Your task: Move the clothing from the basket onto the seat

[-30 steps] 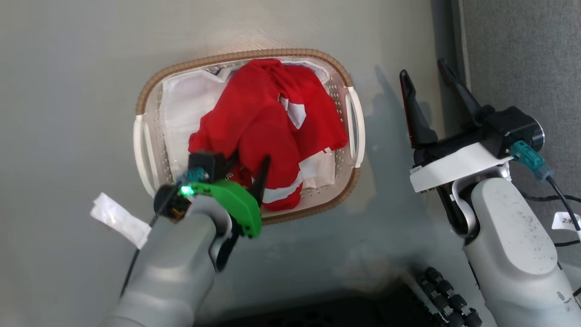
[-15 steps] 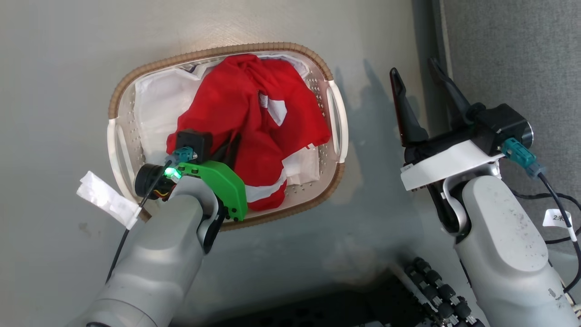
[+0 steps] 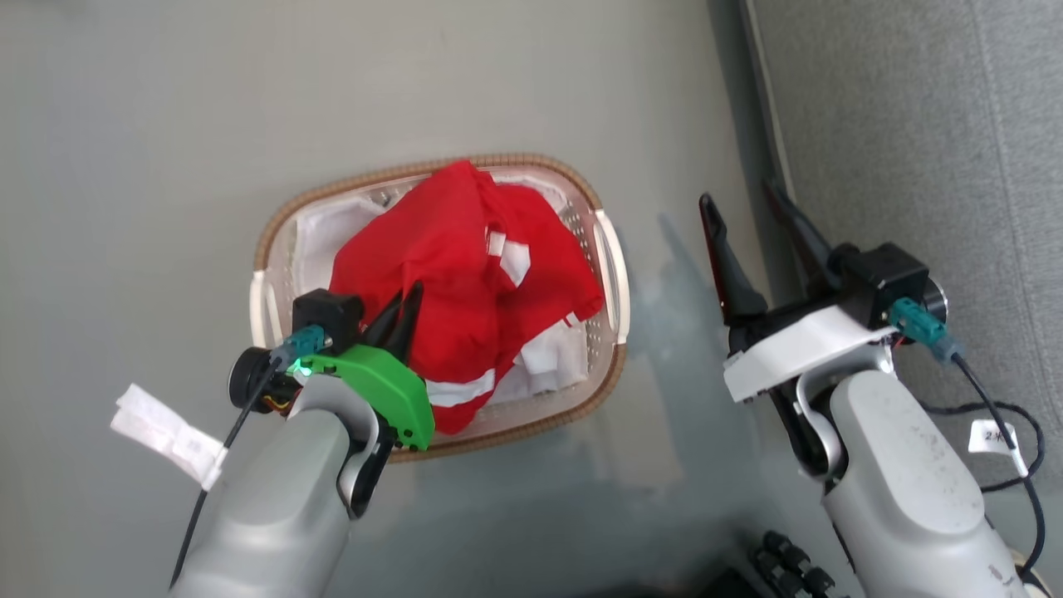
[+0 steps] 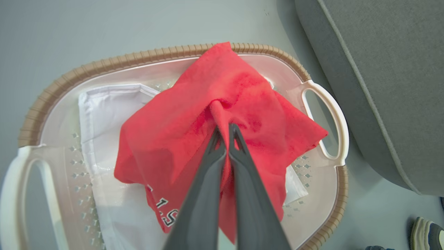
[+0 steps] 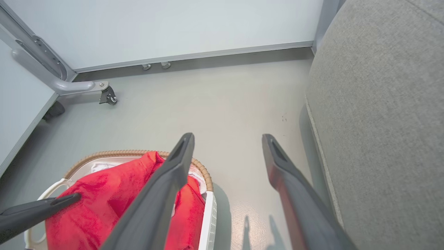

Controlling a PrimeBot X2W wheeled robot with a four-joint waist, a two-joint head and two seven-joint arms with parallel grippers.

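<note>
Left wrist view: left gripper [image 4: 225,130] jaws clamp the clothing [image 4: 242,90], tented over the basket [image 4: 104,64] beneath. Lift-out step, likely; next needs a carry rightward onto the seat [image 4: 381,69]; right gripper [image 3: 739,193] jaws gape.

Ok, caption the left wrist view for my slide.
Left gripper pinching a bright red fabric garment over the cream perforated plastic basket.

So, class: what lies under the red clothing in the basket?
A white liner sheet shows beneath the clothing in the basket; whatever the fabric covers is hidden.
</note>
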